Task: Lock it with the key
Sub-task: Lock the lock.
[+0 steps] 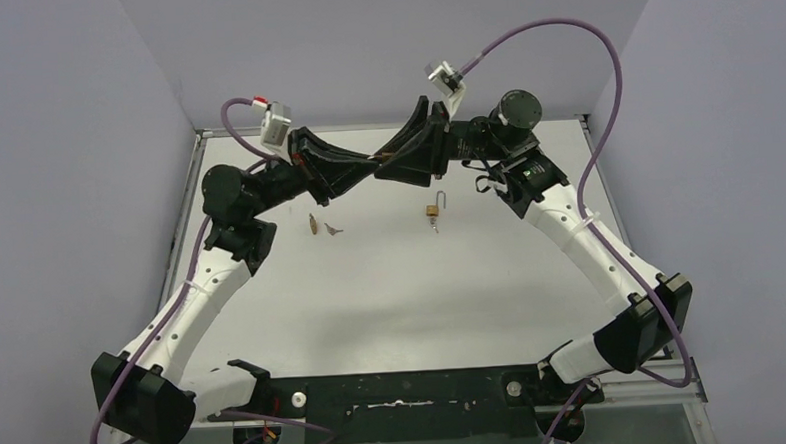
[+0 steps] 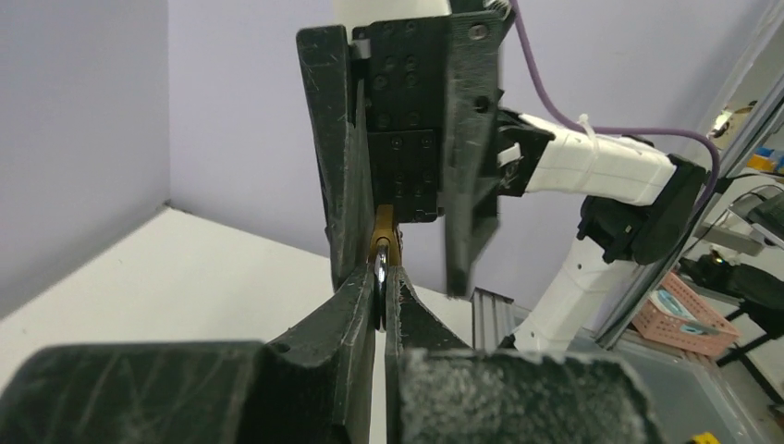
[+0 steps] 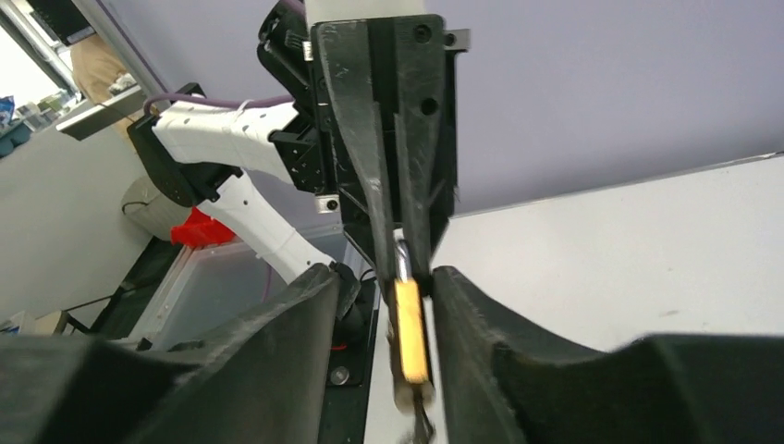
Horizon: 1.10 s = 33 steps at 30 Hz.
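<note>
Left gripper (image 2: 381,282): I see its fingers (image 2: 356,305) pinched almost fully together on the silver shackle (image 2: 380,277) of a padlock (image 2: 382,242), raised above the table (image 1: 373,303).
Two small pieces, one brown and one silver: they lie on the table under the left gripper; I cannot tell what they are.
Held padlock, position: it is held in the air where the two grippers meet tip to tip, shackle end in the left gripper, brass end reaching in between the right gripper's fingers.
Right gripper (image 3: 386,277): its fingers stand apart on either side of the brass part, with a gap showing on each side in its own camera. I cannot tell whether either finger touches it.
Other padlock: it rests on the table, below and just right of the meeting fingertips, apart from both grippers, with its shackle swung open.
Materials: the held padlock has a brass body seen edge-on, its shackle bright metal. The other padlock has a small brass body with a silver shackle. The gripper fingers are black, matte and scratched, and the table is plain white.
Writing: anything on the padlocks is too small for me to read.
</note>
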Tool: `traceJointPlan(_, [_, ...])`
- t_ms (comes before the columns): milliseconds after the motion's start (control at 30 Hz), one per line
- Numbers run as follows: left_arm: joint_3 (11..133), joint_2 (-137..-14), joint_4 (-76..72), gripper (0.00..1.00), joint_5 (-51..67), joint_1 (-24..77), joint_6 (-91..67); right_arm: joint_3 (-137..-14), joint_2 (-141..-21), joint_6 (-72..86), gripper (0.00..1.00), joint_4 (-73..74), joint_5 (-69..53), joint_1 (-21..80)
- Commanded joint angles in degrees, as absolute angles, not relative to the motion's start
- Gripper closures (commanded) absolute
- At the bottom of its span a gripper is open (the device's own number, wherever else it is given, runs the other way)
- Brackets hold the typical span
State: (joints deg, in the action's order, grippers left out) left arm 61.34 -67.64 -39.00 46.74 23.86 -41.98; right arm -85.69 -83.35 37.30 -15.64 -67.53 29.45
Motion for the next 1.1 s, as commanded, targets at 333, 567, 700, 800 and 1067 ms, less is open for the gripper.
traceJointPlan(333, [68.1,-68.3,-26.3,1.00,46.5,21.1,-36.0,-77.4,-72.8,34.3,0.40,-20.3,-63.9,24.9])
traceJointPlan(567, [68.1,-67.5,-25.1,1.00,46.7,20.3,-35.6,-74.1,-72.9,37.7,0.40,-25.8,-64.9,22.5])
traceJointPlan(700, [68.4,-67.5,-25.0,1.00,47.1,20.1,-35.7,-73.1,-73.2,37.6,0.41,-26.6,-64.5,22.1])
traceJointPlan(800, [68.4,-67.4,-25.3,1.00,47.2,20.0,-36.0,-73.1,-73.6,37.4,0.41,-26.7,-64.5,21.9])
traceJointPlan(1067, [67.7,-67.5,-27.1,1.00,47.8,20.0,-37.4,-72.9,-74.9,37.0,0.41,-26.8,-64.2,21.8])
